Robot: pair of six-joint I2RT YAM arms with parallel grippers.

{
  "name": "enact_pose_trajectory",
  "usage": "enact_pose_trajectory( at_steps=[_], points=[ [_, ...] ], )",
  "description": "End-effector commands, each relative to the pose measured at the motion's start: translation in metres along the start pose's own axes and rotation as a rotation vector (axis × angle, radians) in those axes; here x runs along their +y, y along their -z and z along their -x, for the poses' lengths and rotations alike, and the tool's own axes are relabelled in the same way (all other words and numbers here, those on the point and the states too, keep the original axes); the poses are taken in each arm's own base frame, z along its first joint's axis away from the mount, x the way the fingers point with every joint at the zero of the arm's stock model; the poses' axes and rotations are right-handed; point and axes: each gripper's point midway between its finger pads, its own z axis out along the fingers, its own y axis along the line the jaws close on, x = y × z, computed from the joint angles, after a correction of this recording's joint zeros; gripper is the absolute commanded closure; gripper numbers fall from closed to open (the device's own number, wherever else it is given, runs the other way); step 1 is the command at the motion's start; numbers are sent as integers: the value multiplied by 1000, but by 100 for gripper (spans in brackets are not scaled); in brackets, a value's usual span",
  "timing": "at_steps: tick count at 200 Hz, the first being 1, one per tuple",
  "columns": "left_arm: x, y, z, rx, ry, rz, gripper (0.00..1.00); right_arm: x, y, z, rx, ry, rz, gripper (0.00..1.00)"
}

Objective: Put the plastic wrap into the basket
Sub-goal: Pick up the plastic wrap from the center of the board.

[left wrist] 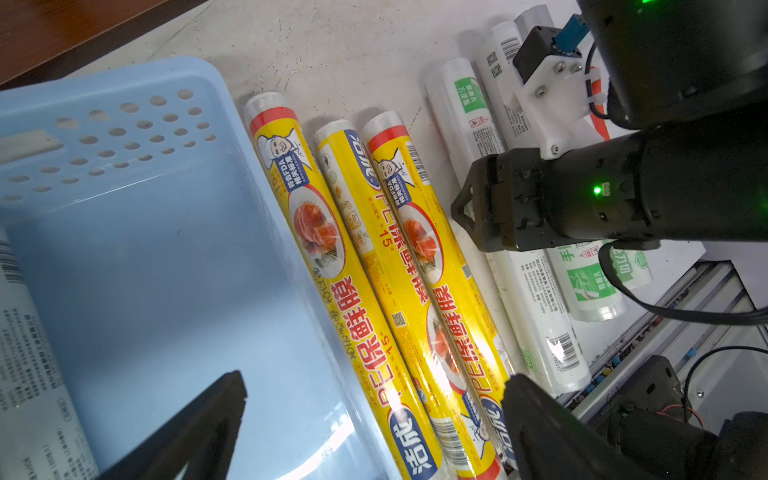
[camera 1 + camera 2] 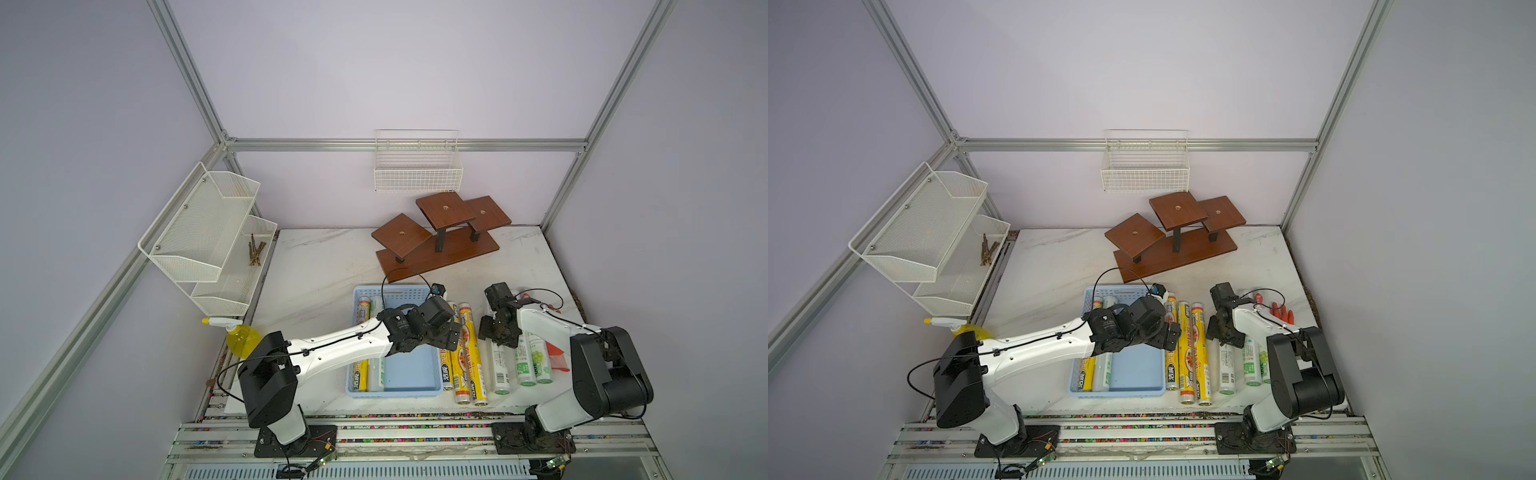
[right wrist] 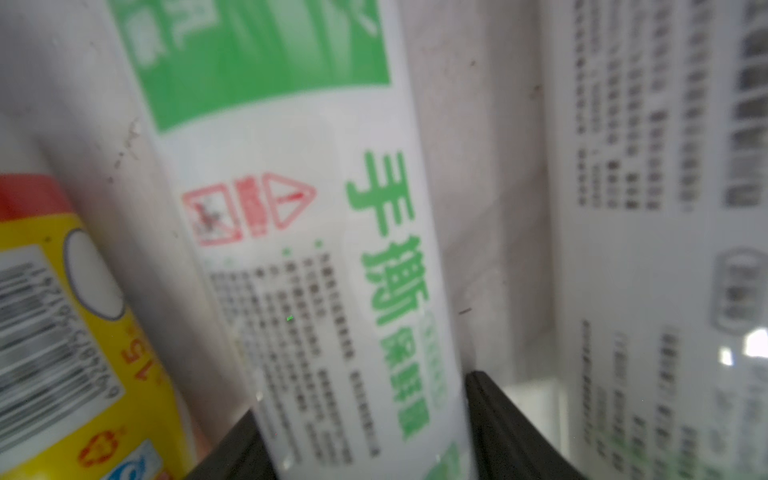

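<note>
White mesh forms the shelf (image 2: 199,241) at the far left edge of the marble table (image 2: 316,270), and a yellow spray bottle (image 2: 243,338) stands just below it, by the left arm's base. Next comes the basket (image 2: 395,392), light blue plastic, near the front middle of the table. 2 rolls of plastic wrap (image 2: 360,374) lie inside it along its left wall: 1 yellow, and 1 whitish roll (image 2: 376,370) beside it. The left arm reaches across the basket, and the left gripper (image 1: 376,380) hovers above the basket's right wall, jaws spread wide with nothing between them. Just beside that wall, on the table, 3 yellow rolls (image 2: 469,361) lie side by side, parallel to the basket. To their right, 3 whitish rolls with green print (image 2: 524,365) lie the same way. The right gripper (image 3: 361,395) is down on the whitish roll nearest the yellow ones (image 3: 311,249). In the right wrist view its 2 black fingers (image 3: 498,415) sit close against either side of that roll. I cannot tell whether they squeeze it. At the far right a red glove (image 2: 1283,312) lies on the table, partly behind the right arm.
</note>
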Motion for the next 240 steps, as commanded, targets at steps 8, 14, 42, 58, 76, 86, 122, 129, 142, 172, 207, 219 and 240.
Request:
enact_pose_trajectory(
  at_steps=[8,14,42,58,76,86,122,129,142,172,207,219,240],
  points=[
    [4,13,16,-62,36,4,0,6,-10,-4,26,25,20,32],
    [4,13,17,-65,37,3,0,6,-12,-4,32,27,17,32],
    [4,12,19,-71,46,1,0,1,-19,-6,45,33,-26,33],
    [5,12,19,-74,50,6,0,0,-21,-6,35,34,-31,41],
    [7,13,18,-77,54,12,0,0,-20,-7,36,37,-33,45],
    [9,14,19,-81,58,16,0,0,-19,-6,30,36,-37,47],
    [10,15,20,-92,72,13,0,-9,-5,6,-29,12,-91,55],
    [10,15,20,-93,74,11,0,-9,-1,10,-43,9,-93,55],
    [9,15,21,-96,77,7,0,-9,4,14,-59,8,-95,56],
    [10,18,23,-110,84,7,0,-5,35,33,-158,9,-76,62],
    [18,28,26,-158,108,17,0,-4,65,43,-228,24,-69,66],
    [22,31,27,-177,114,27,0,-2,76,46,-244,32,-52,66],
    [29,41,30,-224,126,34,0,9,93,47,-259,60,18,66]
  ],
)
